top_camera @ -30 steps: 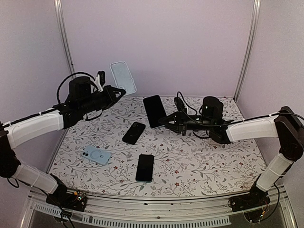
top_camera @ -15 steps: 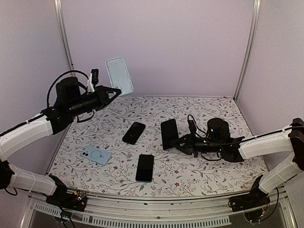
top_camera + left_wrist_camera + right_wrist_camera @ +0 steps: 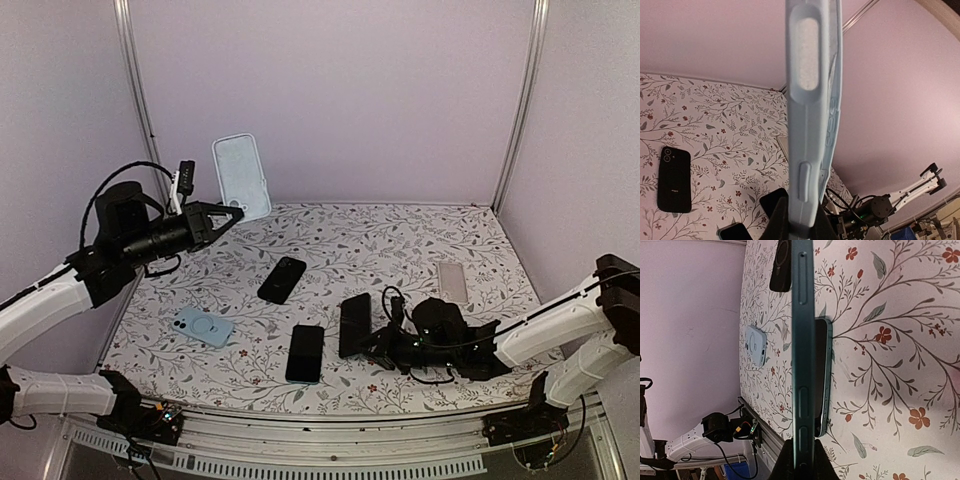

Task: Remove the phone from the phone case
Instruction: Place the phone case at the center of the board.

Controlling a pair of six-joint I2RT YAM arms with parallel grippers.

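My left gripper (image 3: 230, 211) has its jaws closed hard on the lower end of the phone case (image 3: 242, 177). The case stands upright in the air, far back and to the left of the flat black handset (image 3: 305, 353) that lies near the table's front edge. It is an empty shell in pale blue, soft-looking and matte. From my left wrist I see it edge-on, with a long oval cutout, raised button bumps and rounded corners.

My right gripper (image 3: 374, 343) is clamped just as tightly on the phone (image 3: 354, 323), which is bare and out of its case. It is held low, just right of the flat black handset. The phone is a thin slab with a glossy dark face and a smooth dark-green rim set with slim side buttons. I cannot tell whether it touches the tablecloth (image 3: 330, 240), which is white and printed with grey twigs and small red flowers.

Behind the flat black handset lies a second dark handset (image 3: 283, 279). To its left is a pale blue handset (image 3: 202, 326) with a white ring on its back. Well to its right and further back sits a greyish translucent rectangle (image 3: 453, 282).
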